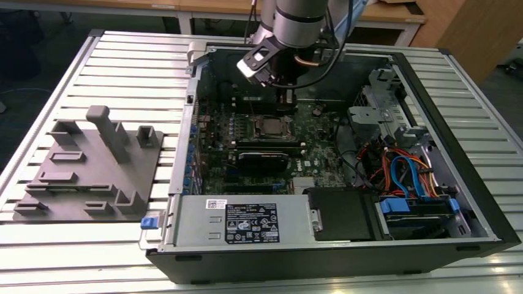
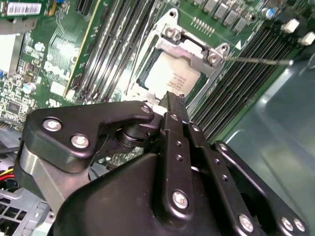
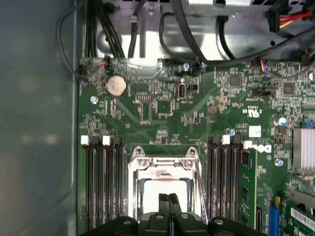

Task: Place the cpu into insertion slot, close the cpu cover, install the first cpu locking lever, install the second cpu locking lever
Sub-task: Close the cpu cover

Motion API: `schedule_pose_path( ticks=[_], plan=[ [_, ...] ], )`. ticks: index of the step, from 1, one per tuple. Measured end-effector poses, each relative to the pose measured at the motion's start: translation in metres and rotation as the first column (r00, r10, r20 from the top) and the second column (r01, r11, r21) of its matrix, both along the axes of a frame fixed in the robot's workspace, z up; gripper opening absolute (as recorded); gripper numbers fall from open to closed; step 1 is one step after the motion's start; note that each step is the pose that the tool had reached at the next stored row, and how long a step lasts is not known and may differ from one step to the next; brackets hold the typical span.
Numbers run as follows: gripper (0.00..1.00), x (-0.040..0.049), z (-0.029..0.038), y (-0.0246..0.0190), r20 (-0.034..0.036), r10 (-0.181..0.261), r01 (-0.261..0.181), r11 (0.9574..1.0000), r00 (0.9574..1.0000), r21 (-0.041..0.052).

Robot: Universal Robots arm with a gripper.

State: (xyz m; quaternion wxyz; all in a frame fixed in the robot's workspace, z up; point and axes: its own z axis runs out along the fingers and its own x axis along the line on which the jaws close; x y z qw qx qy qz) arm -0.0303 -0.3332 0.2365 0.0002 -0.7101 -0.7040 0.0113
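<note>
Silvery cpu (image 2: pixel 170 76) lies in the insertion slot (image 2: pixel 142 73) under the lowered cpu cover (image 2: pixel 189 49), just beyond the closed, empty gripper (image 2: pixel 172 98); it is probably light, stiff and fragile, best held by its edges.

1. The arm (image 1: pixel 298 21) is seen as a smooth silver-grey cylinder.
2. Dark cables (image 1: pixel 334 55) are looped beside it.
3. A pale block (image 1: pixel 255 61) is mounted at the wrist.
4. The tool (image 2: pixel 172 98) is built of matte black links, fastened by round silver screws (image 2: pixel 179 198).
5. Two slim black fingers (image 3: pixel 163 201) are shown in the first wrist view.
</note>
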Motion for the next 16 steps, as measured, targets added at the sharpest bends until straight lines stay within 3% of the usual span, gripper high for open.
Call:
schedule_pose_path(
  ticks=[4,9,16],
  plan=[
    [0.10,-0.0078,-0.0022,-0.0002,0.0000,0.007,-0.007,1.0000,1.0000,0.0002],
    [0.10,-0.0152,-0.0094,-0.0032,-0.0001,0.016,-0.016,0.9999,0.9999,0.0016],
    [0.10,-0.0249,-0.0177,-0.0033,-0.0017,0.017,-0.017,0.9998,0.9998,0.0017]
  ],
)
